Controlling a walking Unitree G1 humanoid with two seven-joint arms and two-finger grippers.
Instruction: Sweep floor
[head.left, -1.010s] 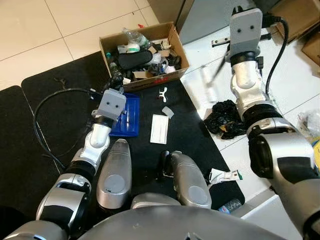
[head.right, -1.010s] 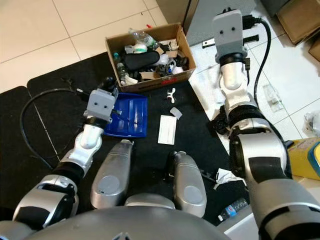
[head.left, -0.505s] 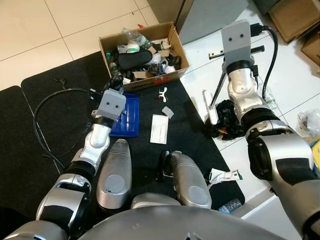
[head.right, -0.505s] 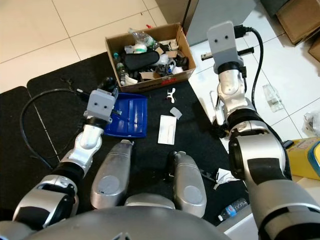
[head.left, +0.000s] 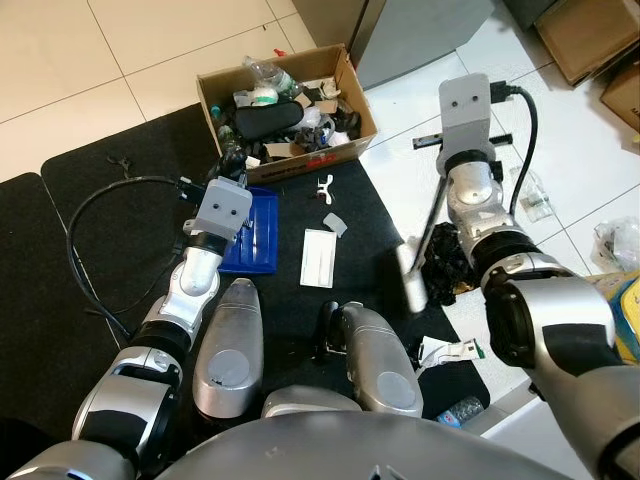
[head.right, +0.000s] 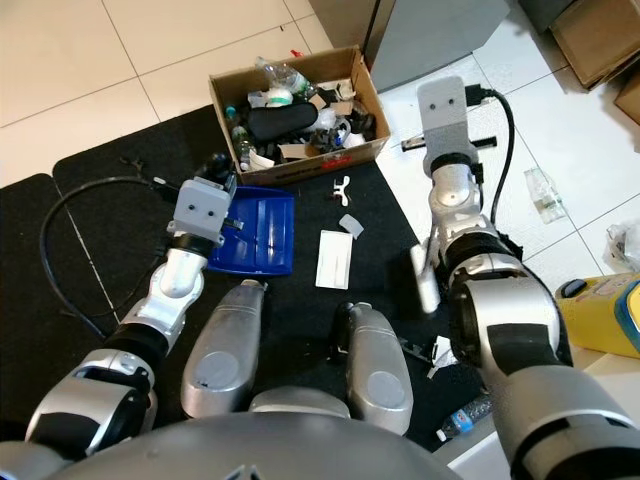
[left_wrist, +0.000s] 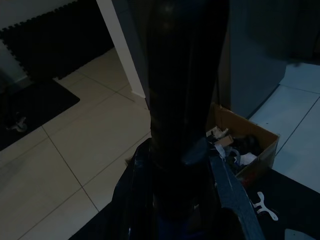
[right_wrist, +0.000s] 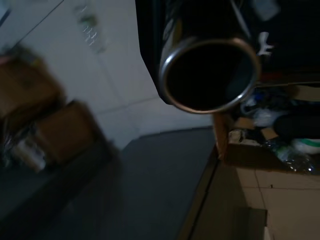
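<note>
The broom (head.left: 415, 270) slants down from the right gripper (head.left: 440, 140), clamped around its handle, its head at the black mat's (head.left: 90, 190) edge beside black debris (head.left: 447, 262). On the mat, the left gripper (head.left: 232, 175) pinches the blue dustpan (head.left: 250, 232) below the cardboard box (head.left: 285, 100).

A black mat (head.left: 90, 190) on tile floor (head.left: 150, 50) carries a cardboard box (head.left: 290, 115) and blue dustpan (head.left: 255, 235).

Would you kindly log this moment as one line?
right hand: holds broom at mat edge | black debris: beside broom head | left hand: holds blue dustpan on mat
</note>
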